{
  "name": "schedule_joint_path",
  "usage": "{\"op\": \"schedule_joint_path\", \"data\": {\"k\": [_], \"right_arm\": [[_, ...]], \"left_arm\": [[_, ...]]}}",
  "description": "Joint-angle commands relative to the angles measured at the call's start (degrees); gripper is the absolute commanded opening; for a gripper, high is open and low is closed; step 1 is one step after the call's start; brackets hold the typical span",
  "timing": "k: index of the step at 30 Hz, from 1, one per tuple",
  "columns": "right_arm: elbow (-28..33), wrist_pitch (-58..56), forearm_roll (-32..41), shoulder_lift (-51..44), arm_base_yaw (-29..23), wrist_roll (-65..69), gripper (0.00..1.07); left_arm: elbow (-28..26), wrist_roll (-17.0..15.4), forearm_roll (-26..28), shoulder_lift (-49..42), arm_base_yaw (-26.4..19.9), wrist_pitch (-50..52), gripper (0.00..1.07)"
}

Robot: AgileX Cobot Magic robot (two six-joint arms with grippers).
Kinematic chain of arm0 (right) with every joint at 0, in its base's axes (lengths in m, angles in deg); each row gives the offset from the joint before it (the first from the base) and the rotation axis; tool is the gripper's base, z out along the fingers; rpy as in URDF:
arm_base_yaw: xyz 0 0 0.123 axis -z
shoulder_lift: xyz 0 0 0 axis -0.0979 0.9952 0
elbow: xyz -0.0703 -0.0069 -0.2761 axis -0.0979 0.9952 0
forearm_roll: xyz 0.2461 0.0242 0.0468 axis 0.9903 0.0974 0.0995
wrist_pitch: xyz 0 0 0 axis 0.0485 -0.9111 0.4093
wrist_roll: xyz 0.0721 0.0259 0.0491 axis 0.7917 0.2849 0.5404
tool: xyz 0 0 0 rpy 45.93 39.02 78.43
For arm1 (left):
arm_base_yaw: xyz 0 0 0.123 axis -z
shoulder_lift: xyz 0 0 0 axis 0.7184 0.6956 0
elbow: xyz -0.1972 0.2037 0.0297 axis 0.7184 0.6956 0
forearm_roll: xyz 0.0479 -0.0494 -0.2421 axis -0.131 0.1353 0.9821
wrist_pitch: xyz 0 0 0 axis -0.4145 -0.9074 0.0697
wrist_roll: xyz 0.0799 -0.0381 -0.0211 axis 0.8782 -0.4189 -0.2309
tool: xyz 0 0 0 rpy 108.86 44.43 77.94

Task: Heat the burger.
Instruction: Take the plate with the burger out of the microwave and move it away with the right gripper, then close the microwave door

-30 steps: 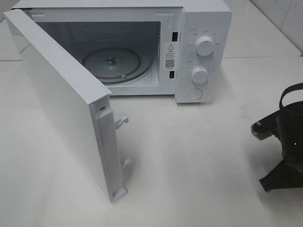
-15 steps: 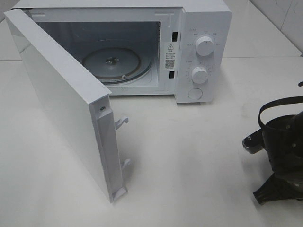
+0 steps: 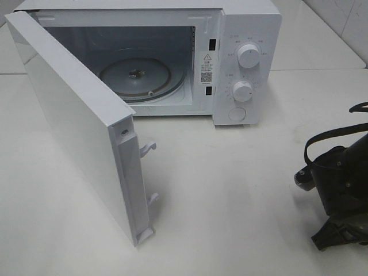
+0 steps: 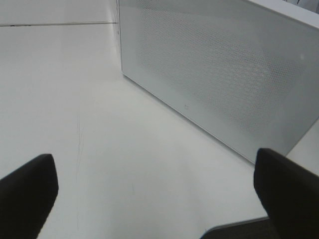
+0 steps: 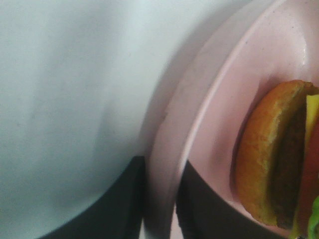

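Ext high: white boxy microwave (image 3: 172,52), door (image 3: 75,123) swung wide; round glass turntable (image 3: 141,77) inside, 2 round knobs (image 3: 248,56). Right arm (image 3: 342,184) black, at table's (image 3: 241,190) right edge.
L wrist: left gripper (image 4: 154,189) fingers spread wide, nothing between; perforated door panel ahead.
R wrist: right gripper (image 5: 160,199) dark fingers straddle smooth pink plate (image 5: 209,114) rim, clamped or loose — can't tell. Burger (image 5: 276,154) on plate, glossy bun.

The burger (image 5: 279,159) lies on a pink plate (image 5: 219,109).
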Motion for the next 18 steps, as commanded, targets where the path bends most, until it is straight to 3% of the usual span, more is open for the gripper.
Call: {"op": "schedule_joint_path", "data": {"k": [1,4,11,14,15,16,18], "right_arm": [[0.17,0.97,1.20,-0.97,0.11,-0.29,0.44],[0.17,0.97,3.27,-5.90,0.11,-2.58,0.51],[-0.80,1.72,11.34,-17.19,0.11,-11.75,0.51],[-1.78,3.78,17.48,-22.35,0.11,-19.88,0.52],[-2.46,5.16,22.57,-25.55,0.11,-26.47,0.55],[-2.46,5.16,22.57,-25.55,0.11,-26.47,0.55],[-3.38,7.22,30.14,-30.54,0.11,-36.10,0.64]], "left_arm": [[0.06,-0.23,0.11,-0.17,-0.11,0.29,1.00],[0.06,-0.23,0.11,-0.17,-0.11,0.29,1.00],[0.06,-0.23,0.11,-0.17,-0.11,0.29,1.00],[0.06,-0.23,0.11,-0.17,-0.11,0.29,1.00],[0.06,-0.23,0.11,-0.17,-0.11,0.29,1.00],[0.06,-0.23,0.11,-0.17,-0.11,0.29,1.00],[0.06,-0.23,0.11,-0.17,-0.11,0.29,1.00]]}}
